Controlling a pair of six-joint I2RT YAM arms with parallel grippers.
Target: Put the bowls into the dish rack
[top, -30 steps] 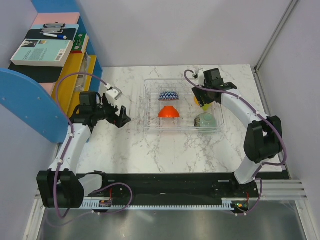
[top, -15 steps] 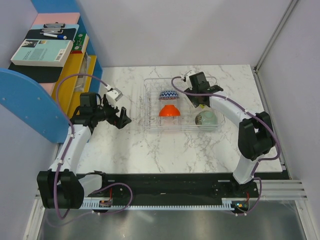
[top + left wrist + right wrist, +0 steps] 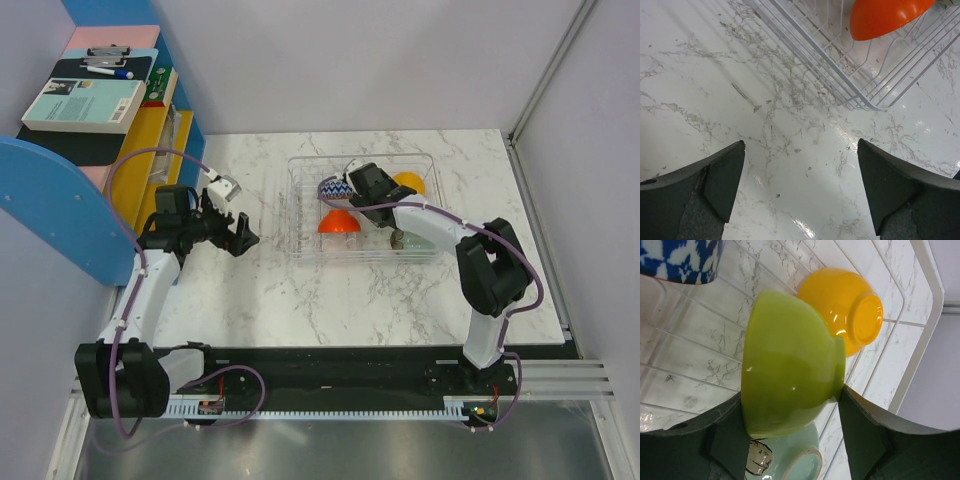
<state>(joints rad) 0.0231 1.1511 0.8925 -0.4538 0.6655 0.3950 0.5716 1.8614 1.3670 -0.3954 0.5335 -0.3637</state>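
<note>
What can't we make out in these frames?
Top view: lime bowl hidden under the right arm; it shows only from the right wrist.
Right wrist: mint bowl cut by the bottom edge, partly behind the lime bowl; zigzag bowl cut by the top edge.
Left wrist: red bowl cut by the top edge.
Any view: whether the lime bowl touches the rack.

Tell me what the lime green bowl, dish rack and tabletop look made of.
lime green bowl: probably plastic, smooth and glossy; even opaque colour, small sharp highlights.
dish rack: looks like clear hard plastic; marble veining shows through its floor, thin whitish ribs.
tabletop: white marble pattern, polished; glare patches. Stone or laminate, can't tell.
</note>
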